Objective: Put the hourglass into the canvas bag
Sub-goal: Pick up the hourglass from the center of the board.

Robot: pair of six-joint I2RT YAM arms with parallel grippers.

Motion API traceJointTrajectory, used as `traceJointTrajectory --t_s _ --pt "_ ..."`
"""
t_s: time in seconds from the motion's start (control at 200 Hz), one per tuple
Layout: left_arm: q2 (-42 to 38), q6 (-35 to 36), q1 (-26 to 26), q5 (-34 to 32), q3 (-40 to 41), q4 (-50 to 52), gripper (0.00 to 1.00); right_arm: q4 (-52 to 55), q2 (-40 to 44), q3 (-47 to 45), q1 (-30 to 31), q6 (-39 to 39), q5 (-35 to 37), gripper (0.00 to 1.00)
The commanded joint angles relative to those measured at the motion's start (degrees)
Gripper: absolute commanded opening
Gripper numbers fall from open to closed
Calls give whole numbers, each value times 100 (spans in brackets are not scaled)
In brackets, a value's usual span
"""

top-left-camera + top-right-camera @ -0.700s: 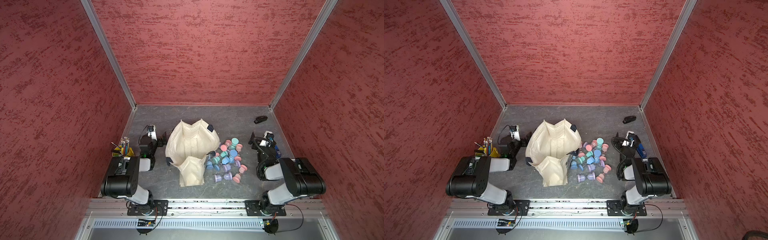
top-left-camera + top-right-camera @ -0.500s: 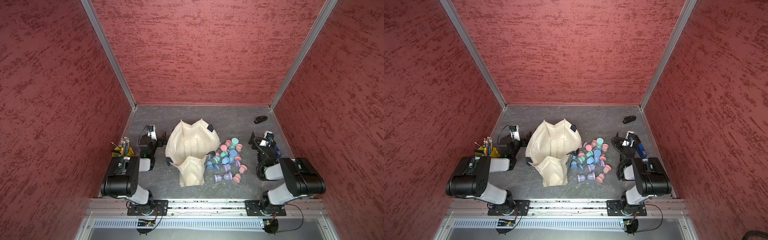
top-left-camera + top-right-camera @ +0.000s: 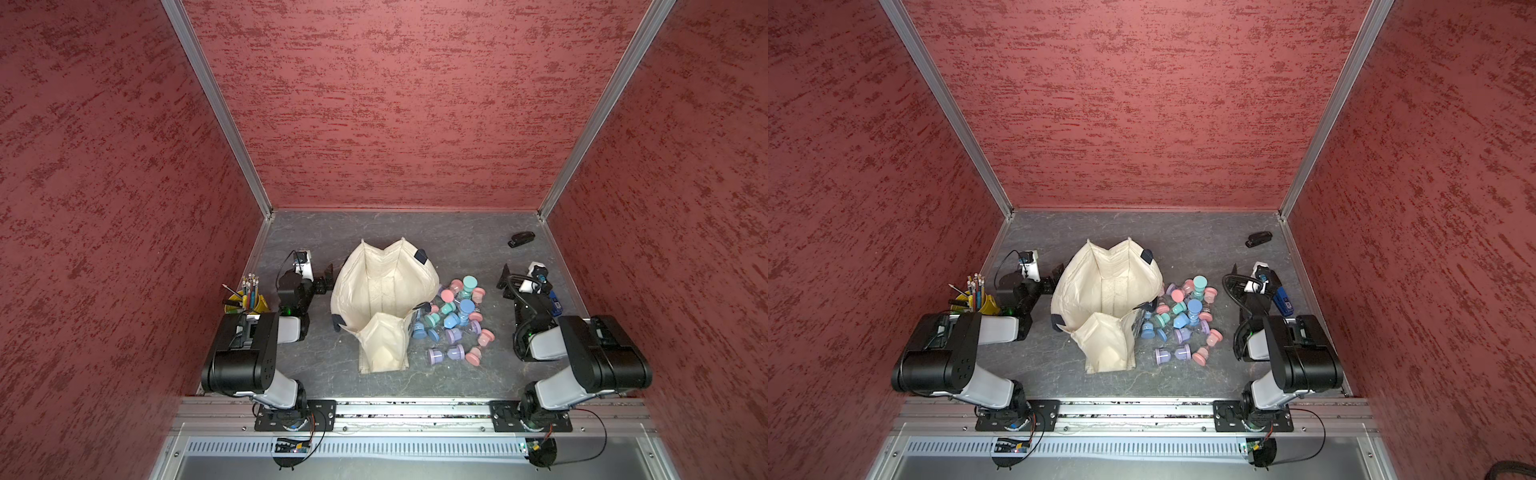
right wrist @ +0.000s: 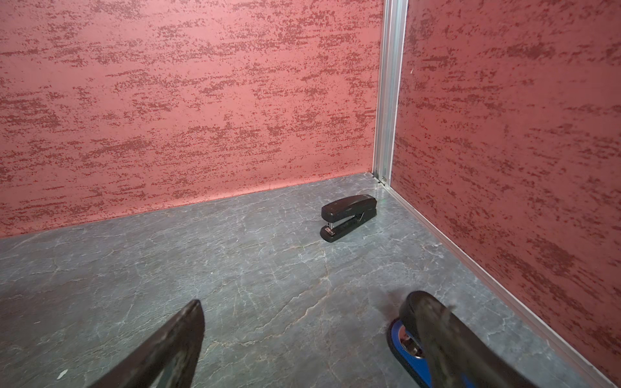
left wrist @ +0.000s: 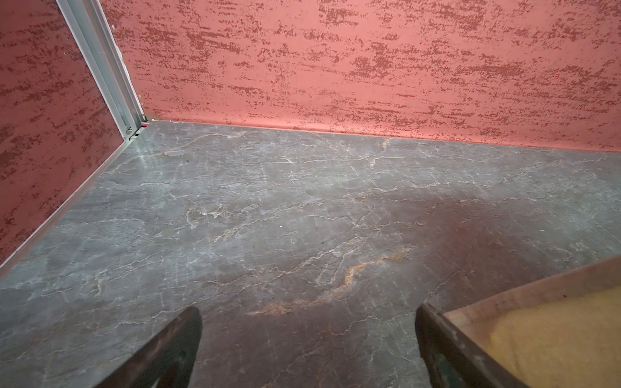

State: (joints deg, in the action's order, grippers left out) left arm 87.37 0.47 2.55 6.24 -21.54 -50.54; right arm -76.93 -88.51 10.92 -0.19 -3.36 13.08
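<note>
The cream canvas bag (image 3: 384,286) (image 3: 1106,286) stands open in the middle of the grey floor, with its pocket panel flopped toward the front. Several small hourglasses (image 3: 455,316) (image 3: 1183,318) with pink, blue, teal and lilac caps lie heaped just right of it. My left gripper (image 3: 312,275) (image 5: 307,312) rests low beside the bag's left side, open and empty; one of its fingers is close against the bag cloth (image 5: 554,336). My right gripper (image 3: 525,277) (image 4: 305,300) sits to the right of the heap, open and empty, pointing at the back wall.
A black stapler (image 3: 521,240) (image 4: 349,216) lies near the back right corner. A blue stapler (image 3: 555,301) (image 4: 400,339) lies under my right gripper's outer finger. A yellow cup of pencils (image 3: 247,301) stands by the left wall. Red walls close three sides.
</note>
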Motion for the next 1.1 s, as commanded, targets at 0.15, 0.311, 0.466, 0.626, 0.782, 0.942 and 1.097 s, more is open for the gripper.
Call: traceJointTrajectory --t_s 0.15,0.311,0.466,0.626,0.782,0.942,1.097 --pt "37 -3 63 31 -52 15 100 -233 -5 42 -22 98 -15 99" --pt "-988 -478 99 -1224 -1537 3252 100 3117 1920 1221 59 -453 841 99" --pt "-1748 -2246 232 -1512 -3020 5705 100 5243 3891 2393 54 -2244 402 99" --pt "-2086 -2485 -1203 -1272 -3945 7361 100 7929 4085 3195 77 -3945 -196 99" --pt "-2438 -2404 -3130 -2097 -4226 8298 100 10932 2498 4861 658 -4024 196 99" --pt "-2469 -2858 -3547 -1954 -4467 9013 100 10680 3025 4752 956 -4281 1099 99" --pt "-2259 -2694 -3319 -1863 -5008 9453 100 10412 2470 4741 791 -4187 -104 99"
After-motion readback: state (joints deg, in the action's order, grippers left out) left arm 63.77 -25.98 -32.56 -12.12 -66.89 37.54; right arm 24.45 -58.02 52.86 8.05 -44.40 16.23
